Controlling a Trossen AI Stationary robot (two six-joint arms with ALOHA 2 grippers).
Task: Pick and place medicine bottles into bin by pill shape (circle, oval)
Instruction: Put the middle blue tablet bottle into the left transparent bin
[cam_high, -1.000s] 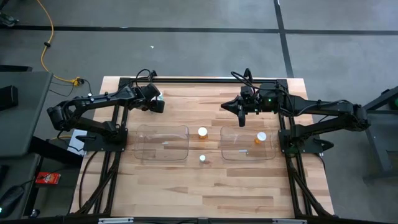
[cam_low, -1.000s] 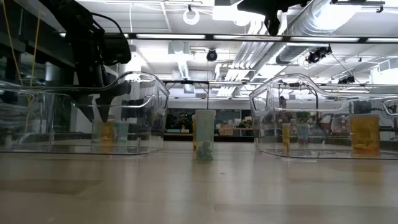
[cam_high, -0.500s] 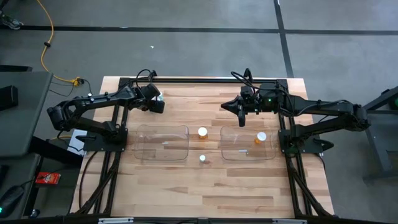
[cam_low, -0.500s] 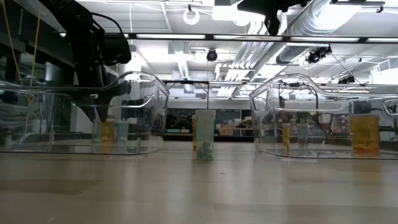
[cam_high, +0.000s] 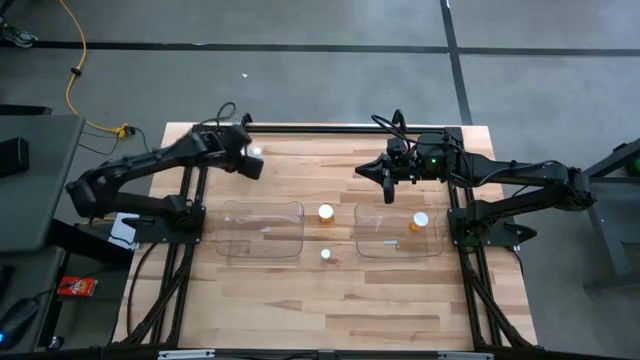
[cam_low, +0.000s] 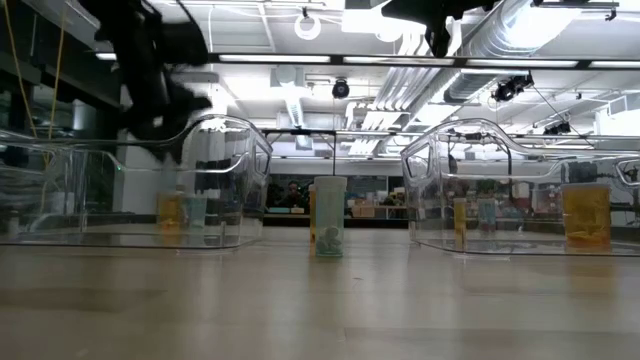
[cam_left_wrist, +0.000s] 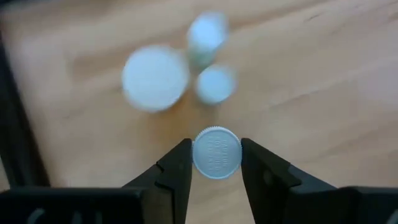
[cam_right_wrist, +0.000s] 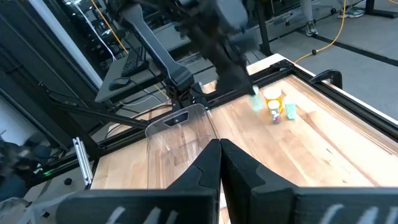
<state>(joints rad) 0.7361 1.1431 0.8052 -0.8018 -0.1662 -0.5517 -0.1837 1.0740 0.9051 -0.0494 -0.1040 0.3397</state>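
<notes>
My left gripper (cam_left_wrist: 216, 163) hangs over the table's far left part (cam_high: 246, 162), shut on a small medicine bottle with a white ribbed cap (cam_left_wrist: 216, 152). Below it three more white-capped bottles (cam_left_wrist: 154, 78) stand blurred on the wood. An amber bottle (cam_high: 326, 212) and a pale one (cam_high: 325, 254) stand between the two clear bins; another amber one (cam_high: 420, 220) stands in the right bin (cam_high: 398, 245). My right gripper (cam_high: 385, 175) waits shut, high over the far side of the right bin. My left gripper pinches the bottle between its two fingers (cam_left_wrist: 177, 167), one on each side just under the cap's rim (cam_left_wrist: 198, 163). The fingers come steeply from above. The bottle stands upright in the hold, cap up, lifted clear of the table.
The left clear bin (cam_high: 262, 245) lies just nearer than my left gripper. A black rail (cam_high: 330, 127) runs along the table's far edge. Bare wood (cam_high: 330, 310) fills the near half of the table.
My left gripper has risen from the table's far left part and has rolled a little, carrying the bottle up off the wood. The other bottles there have stayed in place.
</notes>
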